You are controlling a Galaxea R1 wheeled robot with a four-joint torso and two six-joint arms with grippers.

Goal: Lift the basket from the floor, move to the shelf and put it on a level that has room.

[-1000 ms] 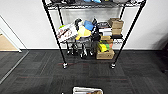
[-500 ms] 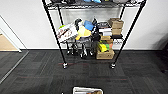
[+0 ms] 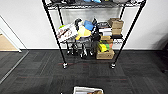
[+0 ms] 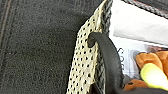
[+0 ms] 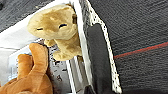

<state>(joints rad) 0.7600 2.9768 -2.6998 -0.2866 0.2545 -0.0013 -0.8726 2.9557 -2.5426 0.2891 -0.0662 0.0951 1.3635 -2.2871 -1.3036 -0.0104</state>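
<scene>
Two wrist cameras look closely at the cream woven basket [image 4: 85,62] from opposite sides, each beside a dark loop handle [image 4: 110,62]; whether either tool is wide, narrow or holding cannot be told. Plush toys [image 5: 57,27] lie inside. From the head camera, the basket sits low at the picture's bottom edge over dark carpet floor [image 3: 37,75], well apart from the black wire shelf [image 3: 53,32].

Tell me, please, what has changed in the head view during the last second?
Nothing has visibly changed. The shelf stands in the same place against the wall, and the basket stays at the picture's lower edge, above the floor.
</scene>
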